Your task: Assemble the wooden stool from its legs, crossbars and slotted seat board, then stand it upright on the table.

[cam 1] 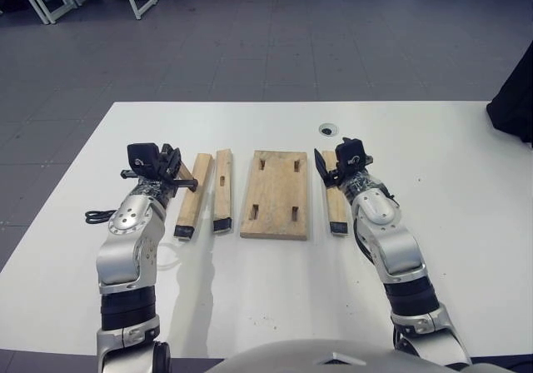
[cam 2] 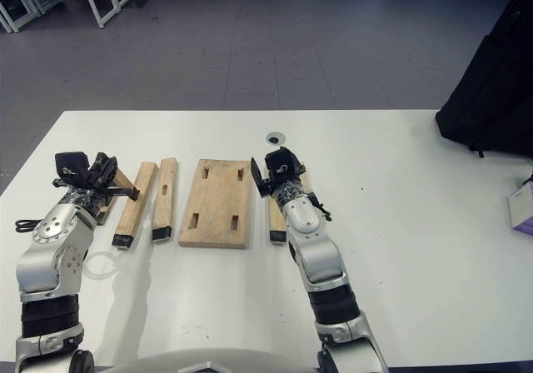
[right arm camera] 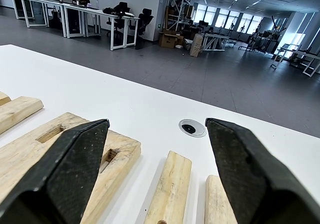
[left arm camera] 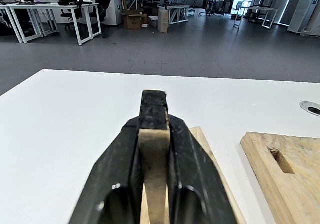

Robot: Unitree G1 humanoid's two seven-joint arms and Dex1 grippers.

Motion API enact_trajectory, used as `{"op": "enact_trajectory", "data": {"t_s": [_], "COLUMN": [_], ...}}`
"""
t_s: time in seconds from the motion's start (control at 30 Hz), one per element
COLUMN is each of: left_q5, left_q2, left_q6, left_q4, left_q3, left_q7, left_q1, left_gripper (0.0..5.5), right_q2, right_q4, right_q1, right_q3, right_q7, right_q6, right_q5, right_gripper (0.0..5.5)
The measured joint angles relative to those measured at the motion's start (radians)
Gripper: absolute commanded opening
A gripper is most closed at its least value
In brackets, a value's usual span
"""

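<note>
The slotted seat board (cam 1: pixel 275 194) lies flat at mid-table. Two wooden legs with black end caps (cam 1: pixel 193 196) (cam 1: pixel 222 190) lie side by side to its left. My left gripper (cam 1: pixel 158 171) hovers just left of them, shut on another wooden piece (left arm camera: pixel 152 149) with a black-capped tip, which stands up between the fingers in the left wrist view. To the right of the board, my right gripper (cam 1: pixel 337 163) is open above the far end of a leg (cam 1: pixel 336 208). In the right wrist view two wooden pieces (right arm camera: pixel 170 184) (right arm camera: pixel 220 204) lie below its spread fingers (right arm camera: pixel 75 164).
A round cable grommet (cam 1: pixel 329 128) sits in the white table (cam 1: pixel 466 190) behind the board. A black cable (cam 1: pixel 98 216) loops out from my left arm, with its faint looped shadow on the table beside the arm. A black bag (cam 1: pixel 512 98) stands past the far right corner.
</note>
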Motion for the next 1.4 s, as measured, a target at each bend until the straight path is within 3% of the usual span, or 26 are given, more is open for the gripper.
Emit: {"op": "enact_trajectory", "data": {"t_s": [0.47, 1.13, 1.2, 1.4], "left_q5": [0.046, 0.048, 0.048, 0.062], "left_q2": [0.010, 0.049, 0.049, 0.040], "left_q6": [-0.075, 0.084, 0.084, 0.089], "left_q4": [0.087, 0.077, 0.077, 0.073], "left_q3": [-0.039, -0.055, -0.057, -0.077], "left_q7": [-0.037, -0.065, -0.065, -0.063], "left_q1": [-0.011, -0.080, -0.080, -0.051], "left_gripper": [0.41, 0.41, 0.97, 1.68], "right_q2": [-0.001, 0.006, 0.005, 0.005], "right_q4": [0.003, 0.023, 0.024, 0.028], "right_q1": [-0.002, -0.003, -0.005, -0.017], "right_q3": [-0.013, -0.009, -0.010, -0.010], "right_q7": [0.022, 0.009, 0.008, 0.006], "right_q6": [0.006, 0.001, 0.000, -0.027], "right_q5": [0.003, -0.001, -0.001, -0.001], "right_gripper": [3.55, 3.55, 3.55, 3.55]}}
